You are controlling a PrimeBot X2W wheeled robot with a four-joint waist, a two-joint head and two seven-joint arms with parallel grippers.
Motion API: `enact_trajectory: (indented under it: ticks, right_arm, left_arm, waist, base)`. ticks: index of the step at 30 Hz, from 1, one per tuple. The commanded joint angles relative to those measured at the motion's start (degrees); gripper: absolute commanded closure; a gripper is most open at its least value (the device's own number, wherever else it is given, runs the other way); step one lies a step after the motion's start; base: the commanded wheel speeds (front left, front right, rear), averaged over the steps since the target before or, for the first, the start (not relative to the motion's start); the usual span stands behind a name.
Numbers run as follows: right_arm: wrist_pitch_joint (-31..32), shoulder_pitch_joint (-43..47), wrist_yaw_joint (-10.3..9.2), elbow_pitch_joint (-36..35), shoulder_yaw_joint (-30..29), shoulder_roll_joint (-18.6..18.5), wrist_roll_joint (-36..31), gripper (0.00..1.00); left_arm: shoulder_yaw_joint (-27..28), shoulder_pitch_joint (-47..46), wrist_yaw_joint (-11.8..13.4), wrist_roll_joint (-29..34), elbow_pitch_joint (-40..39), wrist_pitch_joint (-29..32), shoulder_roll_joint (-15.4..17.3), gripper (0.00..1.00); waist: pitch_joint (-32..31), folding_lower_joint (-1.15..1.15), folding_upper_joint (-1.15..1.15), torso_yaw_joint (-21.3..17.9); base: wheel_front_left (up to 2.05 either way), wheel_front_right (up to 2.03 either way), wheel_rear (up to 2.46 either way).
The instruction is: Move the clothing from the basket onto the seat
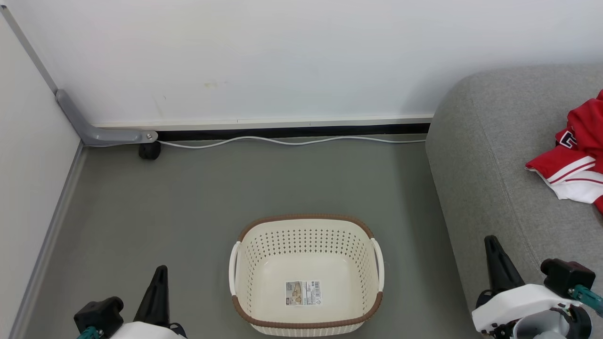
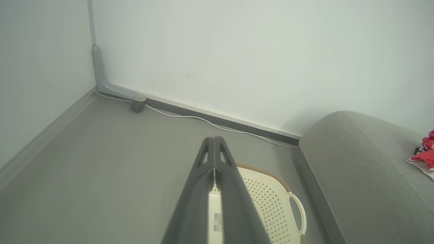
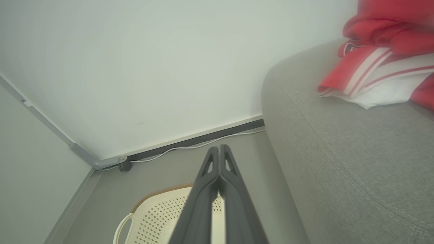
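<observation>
The cream basket [image 1: 306, 320] with a brown rim stands on the floor in front of me, holding nothing but a paper label [image 1: 303, 292]. Red clothing [image 1: 577, 155] with white stripes lies bunched on the grey seat [image 1: 490, 155] at the right. My left gripper [image 1: 161, 269] hangs shut at the lower left, left of the basket, fingertips pressed together in the left wrist view [image 2: 214, 139]. My right gripper [image 1: 491, 239] is shut at the lower right, over the seat's front edge; its wrist view [image 3: 219, 147] shows closed tips, the basket [image 3: 159, 213] below and the clothing [image 3: 379, 64] on the seat [image 3: 339, 152].
A white wall runs along the back, with a white cable [image 1: 292, 140] lying along the baseboard. A grey bracket [image 1: 94, 132] and a small black foot [image 1: 150, 150] sit in the left corner. Grey floor [image 1: 188, 197] surrounds the basket.
</observation>
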Motion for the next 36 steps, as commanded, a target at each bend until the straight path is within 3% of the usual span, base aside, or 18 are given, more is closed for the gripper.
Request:
enact_trajectory:
  ticks: [1, 36]
  right_arm:
    - [0.3, -1.6, 0.01, -1.9, -0.4, -0.5, 1.5, 1.0]
    - [6.2, -0.6, 0.03, -5.2, -3.1, -0.2, 24.1, 1.0]
  left_arm:
    - [0.6, -2.0, -0.1, -1.4, -1.8, 0.2, 0.7, 1.0]
    - [1.9, -3.4, -0.4, -24.8, -3.8, 6.2, 1.1, 1.0]
  waist:
    - [0.0, -0.01, 0.0, 0.0]
    - [-0.5, -0.01, 0.0, 0.3]
  base:
    - [0.0, 0.0, 0.0]
    - [0.0, 0.0, 0.0]
